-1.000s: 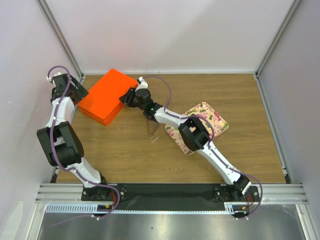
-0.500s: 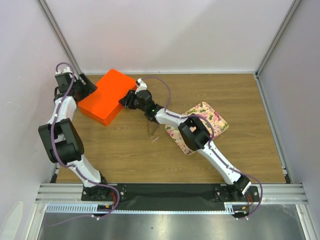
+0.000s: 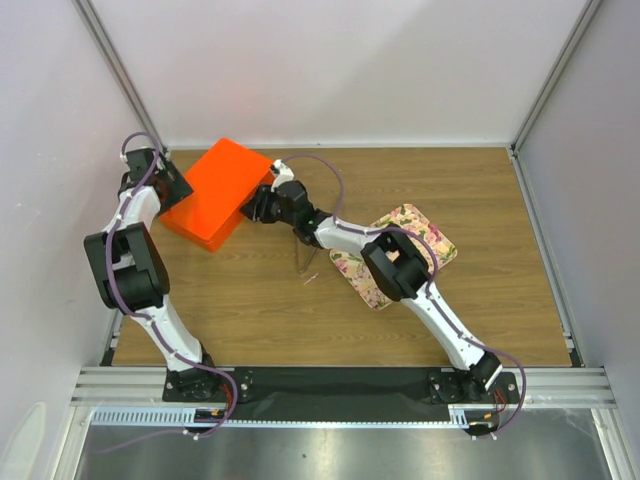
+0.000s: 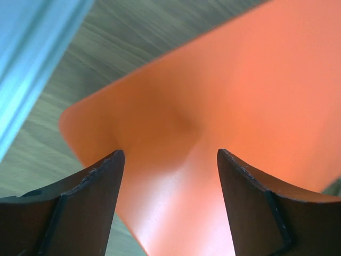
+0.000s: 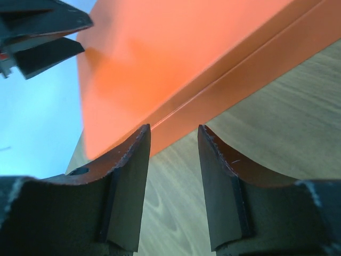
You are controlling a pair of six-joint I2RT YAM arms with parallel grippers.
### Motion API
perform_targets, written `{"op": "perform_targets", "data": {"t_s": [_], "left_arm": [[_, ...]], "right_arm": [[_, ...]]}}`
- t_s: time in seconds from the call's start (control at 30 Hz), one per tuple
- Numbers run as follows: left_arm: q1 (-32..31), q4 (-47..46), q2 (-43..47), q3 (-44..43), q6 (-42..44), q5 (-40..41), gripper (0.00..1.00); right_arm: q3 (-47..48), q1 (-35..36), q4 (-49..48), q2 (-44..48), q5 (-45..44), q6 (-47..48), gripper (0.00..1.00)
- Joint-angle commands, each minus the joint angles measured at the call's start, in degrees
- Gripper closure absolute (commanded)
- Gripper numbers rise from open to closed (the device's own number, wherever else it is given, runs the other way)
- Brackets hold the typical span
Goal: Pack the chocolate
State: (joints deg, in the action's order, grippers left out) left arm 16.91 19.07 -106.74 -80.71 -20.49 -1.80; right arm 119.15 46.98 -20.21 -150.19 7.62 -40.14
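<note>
Straddling a corner of the orange box point(image 3: 212, 190), the left gripper point(image 4: 169, 154) is open; the right gripper point(image 5: 173, 128), open too, faces its edge.

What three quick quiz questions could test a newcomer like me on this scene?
1. True or false: the flowered tray lies partly under the right arm.
2. What colour is the box? A blue, B orange, C green.
3. Fill in: the left tool and the right tool both stand ____ at the box's edges (open or shut).
Key: 1 true; 2 B; 3 open.
</note>
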Motion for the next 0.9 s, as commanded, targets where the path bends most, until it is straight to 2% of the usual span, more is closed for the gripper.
{"op": "perform_targets", "data": {"t_s": [0.0, 0.4, 0.6, 0.63, 0.67, 0.7, 0.77, 0.8, 0.83, 0.87], "left_arm": [[0.23, 4.57, -1.19, -2.17, 0.71, 9.00, 0.23], [0.23, 7.03, -0.58, -3.22, -0.25, 9.89, 0.25], [0.23, 6.77, 2.58, -8.14, 1.06, 3.76, 0.24], [0.15, 5.46, 2.76, -8.93, 1.15, 2.26, 0.26], [0.06, 2.93, 2.94, -9.03, 1.15, -3.94, 0.28], [-0.12, 1.51, 2.85, -8.94, 1.07, -6.26, 0.32], [-0.38, -0.34, 1.72, -9.12, 0.72, -10.91, 0.50], [-0.47, -1.83, 1.36, -9.03, 0.54, -11.46, 0.59], [-0.56, -2.54, 1.01, -8.33, 0.54, -11.47, 0.72], [-0.73, -2.81, 0.31, -8.07, 0.45, -10.51, 0.78]], "right_arm": [[-2.69, 0.39, -4.92, 7.63, 1.26, 2.96, 0.54], [-10.51, -1.45, -7.66, 12.64, 2.22, 3.22, 0.54], [-15.26, -3.56, -6.51, 19.66, 4.59, 5.77, 0.54], [-17.88, -3.91, -6.51, 20.89, 4.95, 6.12, 0.54], [-19.30, -4.18, -6.95, 23.86, 5.56, 6.91, 0.55], [-21.14, -4.44, -7.21, 25.28, 5.65, 7.27, 0.55], [-26.31, -4.62, -8.44, 29.66, 5.74, 8.84, 0.56], [-27.91, -4.79, -8.79, 31.08, 5.74, 9.20, 0.56], [-29.49, -4.79, -9.15, 32.23, 5.66, 9.55, 0.56], [-32.46, -4.88, -9.76, 34.59, 5.48, 9.73, 0.57]]}}
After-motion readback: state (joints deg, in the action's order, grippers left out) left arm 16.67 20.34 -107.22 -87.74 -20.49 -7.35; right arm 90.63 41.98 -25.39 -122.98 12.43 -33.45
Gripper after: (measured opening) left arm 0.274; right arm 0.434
